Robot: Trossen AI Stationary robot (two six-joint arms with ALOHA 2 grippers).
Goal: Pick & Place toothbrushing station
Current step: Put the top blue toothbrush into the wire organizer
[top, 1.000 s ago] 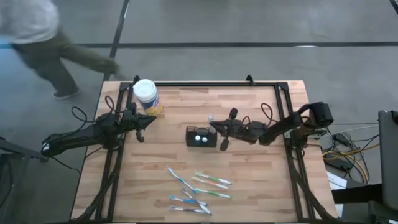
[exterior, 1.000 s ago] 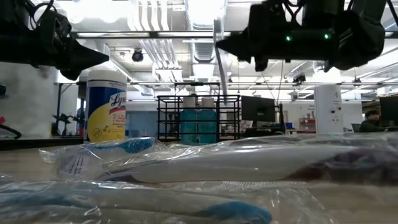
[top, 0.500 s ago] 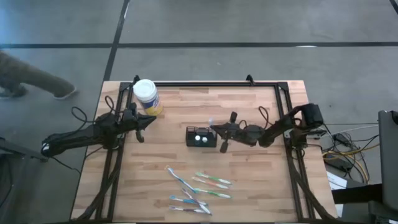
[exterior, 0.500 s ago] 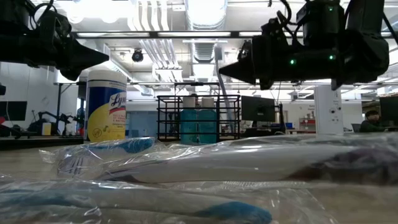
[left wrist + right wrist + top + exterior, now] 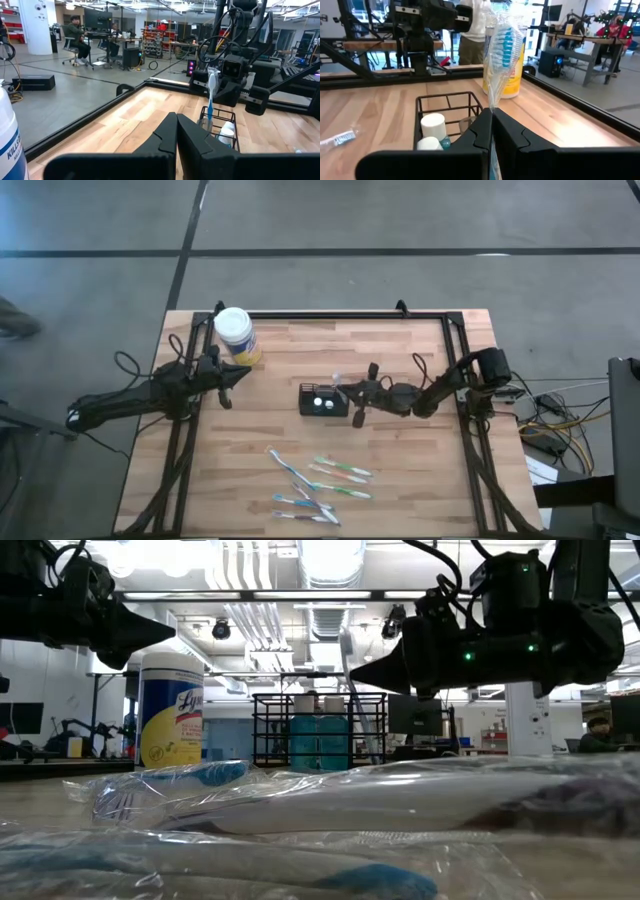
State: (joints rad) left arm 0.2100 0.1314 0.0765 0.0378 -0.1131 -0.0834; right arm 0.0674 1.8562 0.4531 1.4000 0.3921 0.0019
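Blue bristles [image 5: 506, 44] only in right-wrist view

Wood-plank table [image 5: 420, 470], black wire caddy [image 5: 323, 400], glossy plastic-wrapped toothbrushes [image 5: 320, 480].

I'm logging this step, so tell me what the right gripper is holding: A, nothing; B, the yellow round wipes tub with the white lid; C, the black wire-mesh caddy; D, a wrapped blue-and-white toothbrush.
D: the right gripper is shut on a plastic-wrapped blue-and-white toothbrush, held upright at the edge of the black wire-mesh caddy.
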